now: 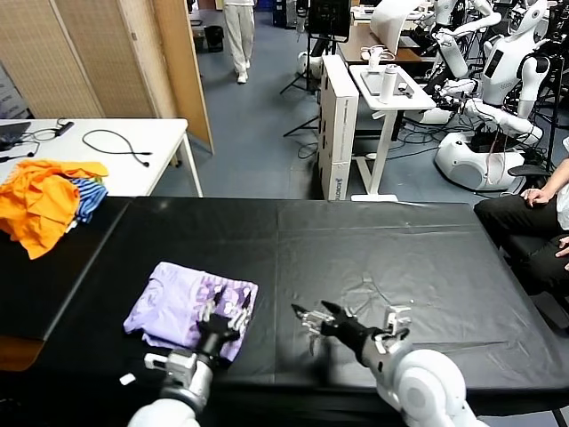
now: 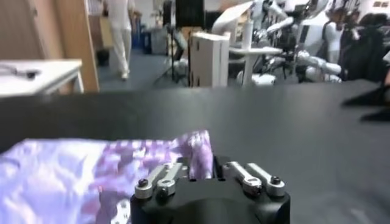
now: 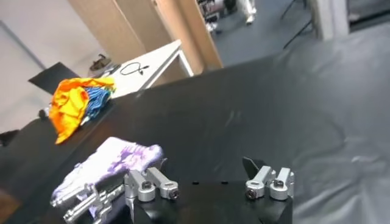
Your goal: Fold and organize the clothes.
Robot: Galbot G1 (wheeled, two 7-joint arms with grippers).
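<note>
The pale lavender T-shirt (image 1: 178, 307) lies folded on the black table (image 1: 373, 249) at the front left, with its darker purple print showing along its right side. My left gripper (image 1: 224, 313) is at the shirt's right edge. In the left wrist view the gripper (image 2: 201, 165) is half open at a raised fold of the shirt (image 2: 73, 176). My right gripper (image 1: 311, 318) is open and empty, low over the bare table to the right of the shirt. It also shows in the right wrist view (image 3: 206, 167), with the shirt (image 3: 106, 161) to its left.
A pile of bright orange garments (image 1: 40, 200) with a blue-striped one (image 1: 87, 197) lies at the table's far left. A white table with cables (image 1: 107, 147) stands behind it. A seated person (image 1: 533, 222) is at the right edge.
</note>
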